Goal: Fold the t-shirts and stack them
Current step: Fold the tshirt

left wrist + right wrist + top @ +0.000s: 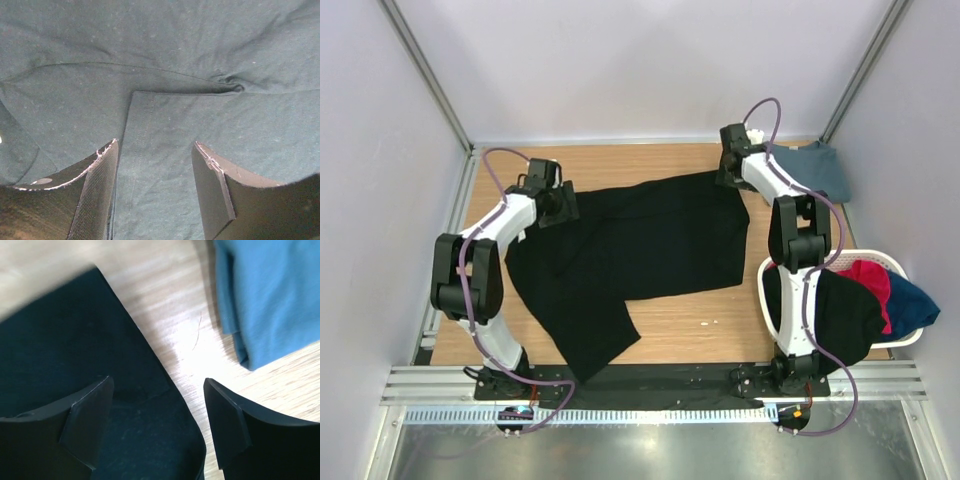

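Note:
A large black t-shirt (640, 250) lies spread across the wooden table, one part trailing toward the near edge. My left gripper (563, 207) is at its far left corner. In the left wrist view that gripper (155, 145) is open, with flat black cloth (160, 75) and a seamed hem under the gap. My right gripper (727, 178) is at the shirt's far right corner. Seen from the right wrist it (157, 385) is open over the black edge (75, 340), gripping nothing. A folded slate-blue t-shirt (815, 170) (270, 295) lies just to the right.
A white basket (880, 258) at the right edge holds a black shirt (835, 310), a magenta-red one (870, 285) and a blue one (912, 305). Grey enclosure walls stand close on the left, back and right. Bare wood (185, 340) separates the black and slate-blue shirts.

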{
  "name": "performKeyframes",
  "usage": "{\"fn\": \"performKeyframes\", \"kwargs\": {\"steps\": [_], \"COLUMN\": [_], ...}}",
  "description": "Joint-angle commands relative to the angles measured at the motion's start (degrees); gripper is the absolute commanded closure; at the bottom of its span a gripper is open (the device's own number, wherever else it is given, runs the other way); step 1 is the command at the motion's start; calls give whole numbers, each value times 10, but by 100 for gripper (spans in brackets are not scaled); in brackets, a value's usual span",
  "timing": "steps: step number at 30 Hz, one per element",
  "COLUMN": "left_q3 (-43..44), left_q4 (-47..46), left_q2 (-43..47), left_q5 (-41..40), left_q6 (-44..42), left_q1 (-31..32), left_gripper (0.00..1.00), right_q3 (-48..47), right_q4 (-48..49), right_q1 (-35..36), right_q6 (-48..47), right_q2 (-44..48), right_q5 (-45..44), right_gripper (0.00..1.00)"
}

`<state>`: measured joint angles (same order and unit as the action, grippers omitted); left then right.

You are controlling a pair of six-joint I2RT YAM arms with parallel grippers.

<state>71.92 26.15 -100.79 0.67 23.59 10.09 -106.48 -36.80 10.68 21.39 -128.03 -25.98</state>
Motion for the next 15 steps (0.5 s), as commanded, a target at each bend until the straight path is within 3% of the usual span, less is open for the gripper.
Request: {"fn": "performKeyframes", "kwargs": {"steps": [1, 7, 15], "left_q3": [-19, -45, -25], "left_q4": [-36, -30, -9], "left_q2": [52, 86, 70], "left_q5": [-2, -66, -56], "left_q6": [5, 44, 30], "left_q1": [-2, -3, -17], "left_gripper": [37, 37, 37], "right_q3": [-1, 54, 151], "right_q4": [44, 86, 140], "right_q1": [8, 31, 37], "right_q6": [14, 13, 45], "right_q2": [76, 113, 139], "right_q5": [-7, 4, 24], "right_gripper": [20, 19, 18]}}
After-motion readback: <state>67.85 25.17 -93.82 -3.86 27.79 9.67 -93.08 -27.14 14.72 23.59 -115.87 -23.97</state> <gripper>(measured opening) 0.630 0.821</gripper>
